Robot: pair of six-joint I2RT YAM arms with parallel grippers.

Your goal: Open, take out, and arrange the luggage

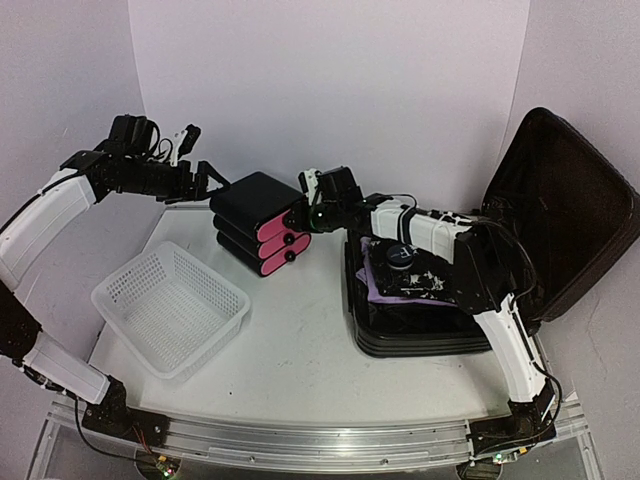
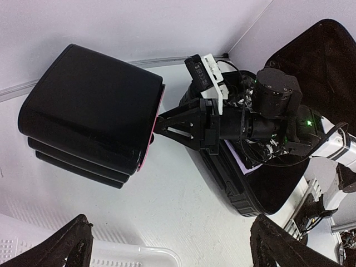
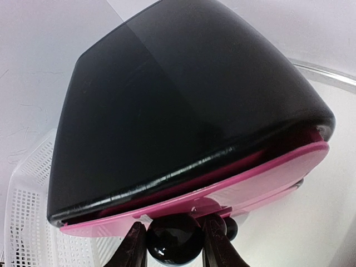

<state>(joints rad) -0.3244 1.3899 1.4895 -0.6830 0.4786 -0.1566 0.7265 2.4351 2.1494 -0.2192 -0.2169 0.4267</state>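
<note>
Luggage (image 1: 570, 215), lower right of overhead frame, lid raised: rigid, bulky shell, likely heavy and slick, best held by rim; left tool (image 2: 171, 219) spread, empty; right tool (image 3: 174, 247) pinching drawer-box knob (image 3: 172, 233).

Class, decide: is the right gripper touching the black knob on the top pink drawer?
Touching. In the right wrist view, both fingers of the right gripper press against the knob, with no gap.

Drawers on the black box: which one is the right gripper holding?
The top drawer: its black knob sits between the right gripper's jaws. The lower drawers are untouched.
</note>
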